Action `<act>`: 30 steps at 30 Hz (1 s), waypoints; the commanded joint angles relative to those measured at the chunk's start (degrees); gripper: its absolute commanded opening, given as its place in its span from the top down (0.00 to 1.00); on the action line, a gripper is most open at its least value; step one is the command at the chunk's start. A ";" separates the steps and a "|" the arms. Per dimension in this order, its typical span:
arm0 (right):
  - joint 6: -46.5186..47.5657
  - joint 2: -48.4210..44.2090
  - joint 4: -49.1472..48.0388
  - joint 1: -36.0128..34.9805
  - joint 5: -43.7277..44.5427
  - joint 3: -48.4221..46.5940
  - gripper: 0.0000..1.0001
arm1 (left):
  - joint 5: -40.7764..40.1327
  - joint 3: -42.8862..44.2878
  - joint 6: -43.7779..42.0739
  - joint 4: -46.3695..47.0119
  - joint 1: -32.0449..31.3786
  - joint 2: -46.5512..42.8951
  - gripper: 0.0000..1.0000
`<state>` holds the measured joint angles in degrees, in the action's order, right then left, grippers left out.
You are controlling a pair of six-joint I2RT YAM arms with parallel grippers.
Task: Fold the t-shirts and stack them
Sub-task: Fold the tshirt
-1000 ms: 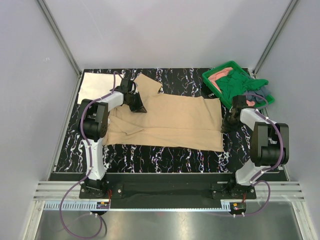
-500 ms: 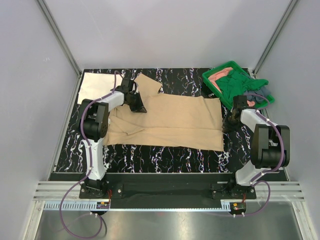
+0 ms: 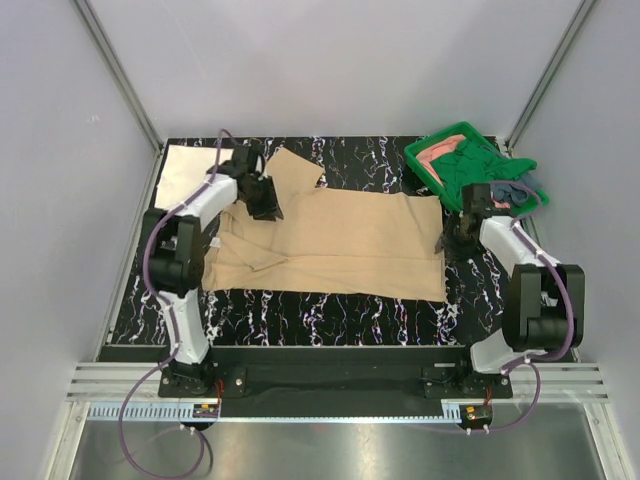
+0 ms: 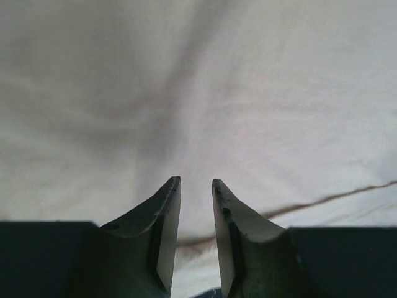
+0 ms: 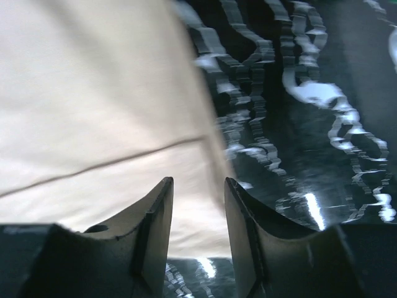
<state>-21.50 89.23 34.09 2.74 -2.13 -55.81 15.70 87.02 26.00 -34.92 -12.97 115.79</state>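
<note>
Both jaws have just parted, narrowly on our left gripper [image 4: 195, 181], wider on our right gripper [image 5: 198, 180]. We have released the tan t-shirt [image 3: 340, 245], spread mid-frame, ready for another fold.

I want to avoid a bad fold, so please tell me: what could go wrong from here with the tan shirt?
1. The right gripper stands open at the very edge of the tan t-shirt; closing there may miss the cloth or pinch only a little.
2. Near the left arm the shirt is wrinkled and one sleeve sticks out, so a fold may come out uneven.
3. A grey-blue t-shirt hangs over the green tray beside the right arm; it might snag.
</note>
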 commanded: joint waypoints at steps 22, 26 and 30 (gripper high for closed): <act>20.70 36.35 -11.94 -60.75 4.51 -49.56 0.47 | -1.13 -34.98 7.40 9.33 36.18 -33.96 0.73; 25.10 37.77 -13.43 -62.42 4.42 -50.01 0.46 | 4.06 -36.75 5.39 10.66 36.18 -31.25 0.83; 27.11 38.65 -14.92 -62.60 2.31 -49.22 0.46 | 7.68 -37.45 4.76 10.66 36.18 -28.60 1.00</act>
<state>1.02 127.35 22.55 -59.79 2.04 -102.96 18.09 50.15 32.05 -27.55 23.18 85.82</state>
